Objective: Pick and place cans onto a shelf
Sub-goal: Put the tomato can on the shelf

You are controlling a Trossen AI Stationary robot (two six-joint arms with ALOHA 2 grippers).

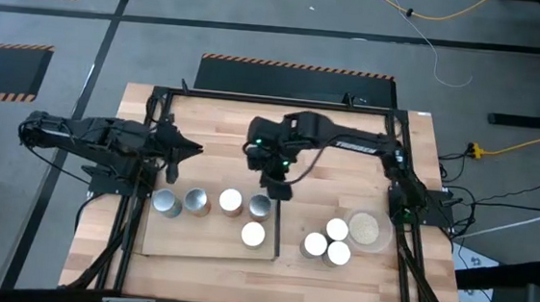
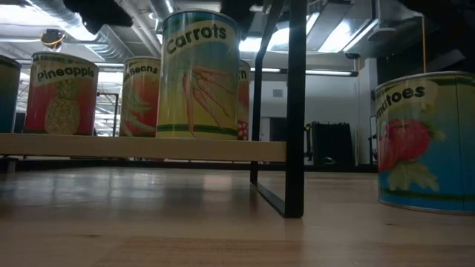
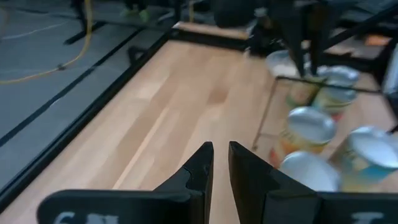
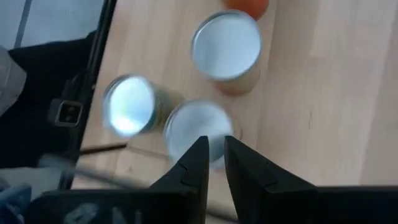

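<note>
The shelf (image 1: 206,247) is a pale board with a thin black frame (image 2: 295,111) at its right end. Several cans stand upright on it, among them one (image 1: 260,205) near the frame and one (image 1: 253,234) nearer the front. In the low view they show labels: pineapple (image 2: 63,93), beans (image 2: 141,96), carrots (image 2: 199,74). Three more cans (image 1: 330,243) stand on the tabletop right of the shelf. My right gripper (image 1: 277,185) is shut and empty, above the shelf's far right corner, and its wrist view shows three can tops (image 4: 227,46). My left gripper (image 1: 193,148) is shut and empty, beyond the shelf's far left.
A flat round beige dish (image 1: 364,228) lies on the table right of the loose cans. A tomatoes can (image 2: 427,141) stands on the tabletop right of the frame in the low view. Bare planked tabletop (image 1: 349,128) stretches along the far side.
</note>
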